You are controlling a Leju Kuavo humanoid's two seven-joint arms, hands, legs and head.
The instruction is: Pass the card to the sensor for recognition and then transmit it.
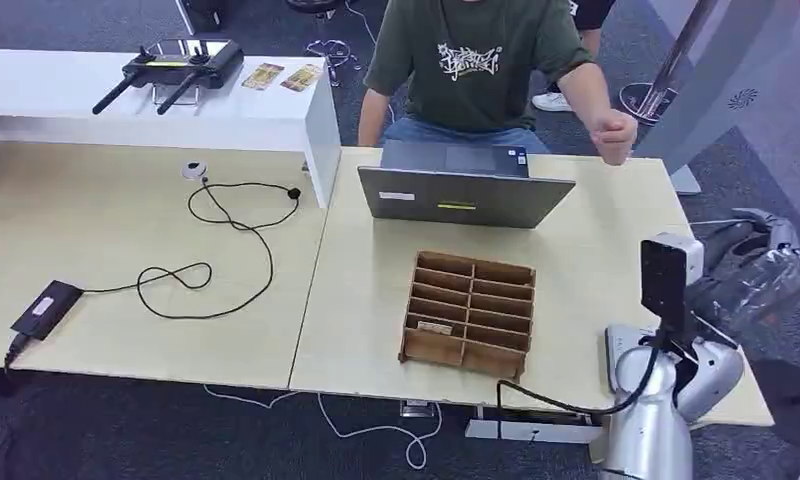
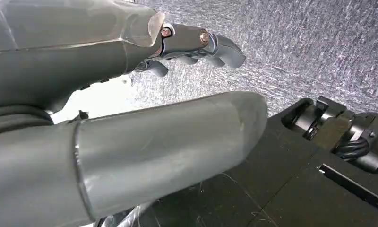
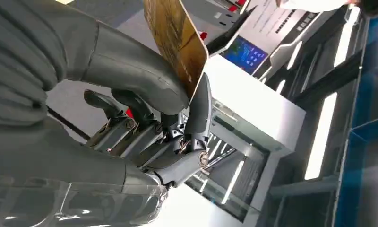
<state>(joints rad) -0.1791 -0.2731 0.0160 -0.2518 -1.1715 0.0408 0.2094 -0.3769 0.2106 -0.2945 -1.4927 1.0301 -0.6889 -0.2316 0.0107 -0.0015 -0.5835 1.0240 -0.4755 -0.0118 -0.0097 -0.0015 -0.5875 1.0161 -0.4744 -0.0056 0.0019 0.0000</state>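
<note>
In the right wrist view my right hand [image 3: 144,118] pinches a gold card [image 3: 177,42] between its thumb and a finger, with the card's edge standing clear above the fingers. The head view shows my right arm [image 1: 648,420] raised at the table's near right corner, its wrist camera box [image 1: 668,272] upright. A small white round device [image 1: 194,170] and a black box [image 1: 46,305] lie on the left table, joined by a cable; I cannot tell which is the sensor. My left hand [image 2: 130,137] hangs over the carpet and holds nothing.
A wooden slotted box [image 1: 468,315] with one card [image 1: 434,327] in it stands mid-table. Behind it is a laptop [image 1: 464,195], and a person in a green shirt [image 1: 471,60] sits across with a fist raised. Two cards [image 1: 281,77] and a controller [image 1: 176,62] lie on the white shelf.
</note>
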